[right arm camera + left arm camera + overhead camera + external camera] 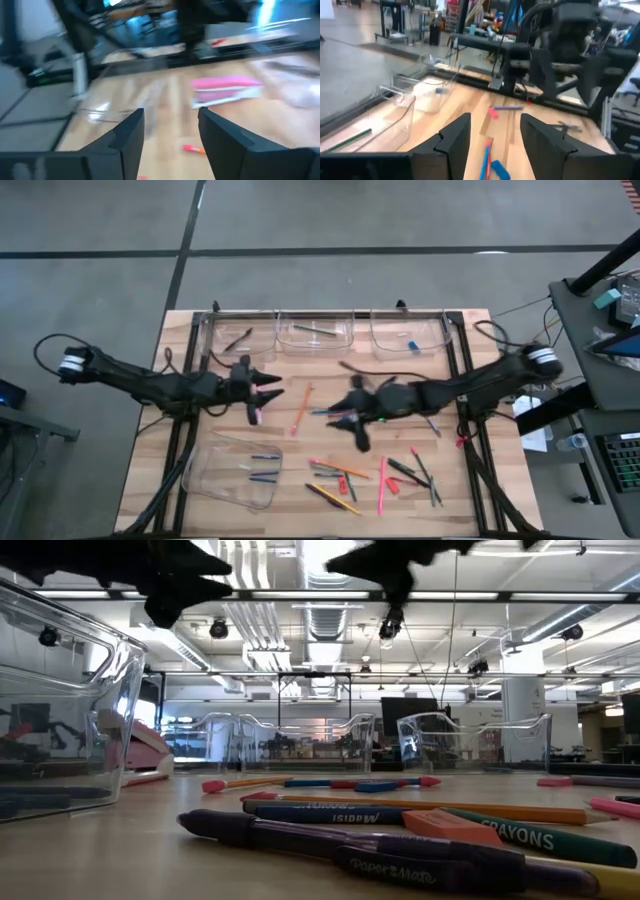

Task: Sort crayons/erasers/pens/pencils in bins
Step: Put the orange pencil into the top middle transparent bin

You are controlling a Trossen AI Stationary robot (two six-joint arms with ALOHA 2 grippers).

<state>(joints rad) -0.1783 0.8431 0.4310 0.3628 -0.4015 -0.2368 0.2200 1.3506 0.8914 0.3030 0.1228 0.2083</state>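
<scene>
High view: both arms are over mid-table. The left gripper (268, 392) sits just left of centre, fingers apart, nothing between them. The right gripper (352, 423) is centre-right, pointing left across the table; can't tell its fingers from up here. Three clear bins line the far edge: the far-left bin (238, 333) has a dark stick in it, the far-middle bin (315, 332) a long thin one, and the far-right bin (408, 333) a small blue bit, prob. an eraser. The near-left bin (235, 470) holds a few short sticks, likely crayons. An orange pencil (301, 410) lies between the grippers. Unsorted pile near-right: a pink pencil (382, 485), dark pens, more orange sticks. Plenty left to sort.

Low view: a dark PaperMate pen (350, 845) is closest to the lens, and an orange pencil (420, 807) is behind it. Both arms hang above as silhouettes, off the wood.

Left wrist view: the left gripper's fingers (455, 137) are spread and empty, aimed along the table, with a blue stick (485, 161) just ahead. It's on the move.

Right wrist view: the right gripper's fingers (131, 135) are spread with nothing pinched, over bare wood. An orange-red tip (192, 148) lies just ahead, and a pink block (226, 90) sits farther off. My guess is it's lining up the next pick.
</scene>
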